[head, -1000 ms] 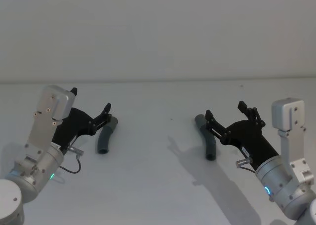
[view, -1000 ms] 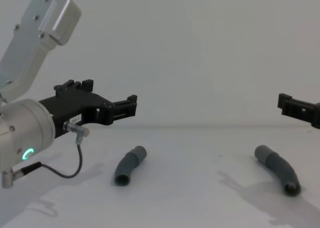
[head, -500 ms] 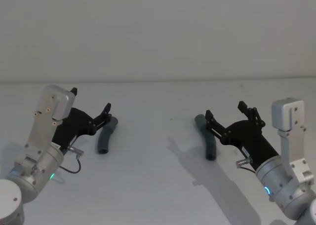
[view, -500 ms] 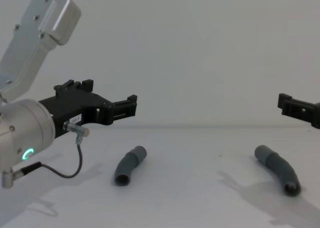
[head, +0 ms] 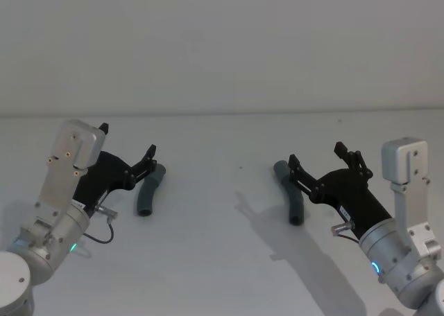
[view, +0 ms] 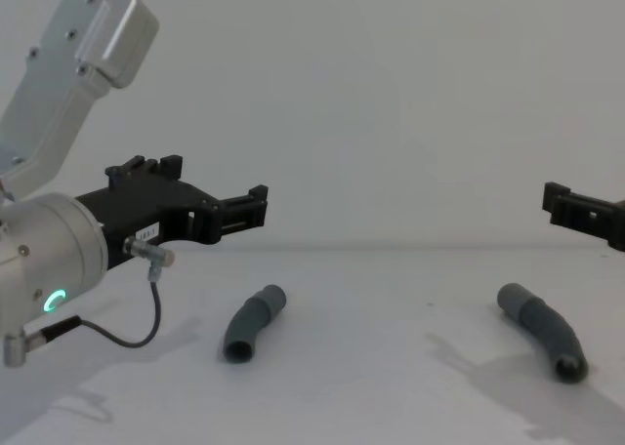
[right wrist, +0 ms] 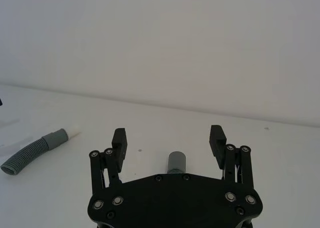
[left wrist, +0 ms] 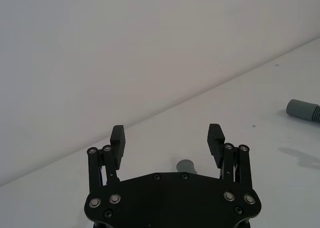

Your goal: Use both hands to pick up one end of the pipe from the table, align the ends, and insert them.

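As seen from the head camera, two dark grey curved tube pieces lie well apart on the white table [head: 222, 260]. The left pipe piece [head: 148, 191] lies just beside the left gripper [head: 127, 139], whose two black fingers are spread wide. The right pipe piece [head: 291, 191] lies just beside the right gripper [head: 316, 154], which is also spread wide.

In the left wrist view, the left gripper [left wrist: 166, 133] gapes wide, and a short grey stub of the left pipe piece [left wrist: 186, 165] shows between its fingers, touching neither. Farther off on the table [left wrist: 260, 138] lies the right pipe piece [left wrist: 302, 109], with a smooth round end and ribbing behind it.

In the right wrist view, the right gripper [right wrist: 168, 135] is equally wide, with the round grey end of the right pipe piece [right wrist: 176, 162] between its fingers. Farther off lies the left pipe piece [right wrist: 35, 150], ribbed along its curve and ending in a smooth grey cuff [right wrist: 73, 131].

From the chest camera, both pieces rest flat on the table [view: 391, 386]. The left gripper [view: 210, 182] hangs above the left pipe piece [view: 251, 321], and a green ring light [view: 54, 301] glows on its silver arm. The right gripper [view: 576, 211] enters at the right edge, above the right pipe piece [view: 542, 328].
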Controlling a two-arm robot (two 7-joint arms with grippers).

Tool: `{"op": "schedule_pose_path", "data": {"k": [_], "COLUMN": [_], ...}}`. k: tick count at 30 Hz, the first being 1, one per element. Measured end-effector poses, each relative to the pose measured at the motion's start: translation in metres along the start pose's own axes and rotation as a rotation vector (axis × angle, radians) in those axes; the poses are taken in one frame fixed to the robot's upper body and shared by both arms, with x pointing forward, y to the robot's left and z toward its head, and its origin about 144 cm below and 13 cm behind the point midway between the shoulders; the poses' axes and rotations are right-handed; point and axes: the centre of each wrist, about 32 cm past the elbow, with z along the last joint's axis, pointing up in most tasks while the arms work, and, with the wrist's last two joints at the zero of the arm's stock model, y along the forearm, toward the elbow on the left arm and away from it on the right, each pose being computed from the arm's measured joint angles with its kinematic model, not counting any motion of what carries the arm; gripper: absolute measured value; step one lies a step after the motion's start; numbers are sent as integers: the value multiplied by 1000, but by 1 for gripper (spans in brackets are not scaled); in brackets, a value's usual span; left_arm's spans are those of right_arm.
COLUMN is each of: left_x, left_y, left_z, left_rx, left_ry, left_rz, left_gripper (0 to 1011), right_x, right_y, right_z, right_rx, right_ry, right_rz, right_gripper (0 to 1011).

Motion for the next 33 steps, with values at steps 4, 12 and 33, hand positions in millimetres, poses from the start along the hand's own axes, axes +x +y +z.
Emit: {"op": "schedule_pose_path", "data": {"k": [4,12,33], "left_x": [0,0,0], "left_y": [0,0,0], "left_z": [0,0,0], "left_rx": [0,0,0], "left_ry": [0,0,0], "left_rz": [0,0,0], "left_gripper": [1000,1000,1000], "right_x": [0,0,0], "right_y": [0,0,0], "right_z": [0,0,0], "right_rx": [0,0,0], "right_ry": [0,0,0], "right_rz": [0,0,0], "right_gripper": [1005,1005,1005]}}
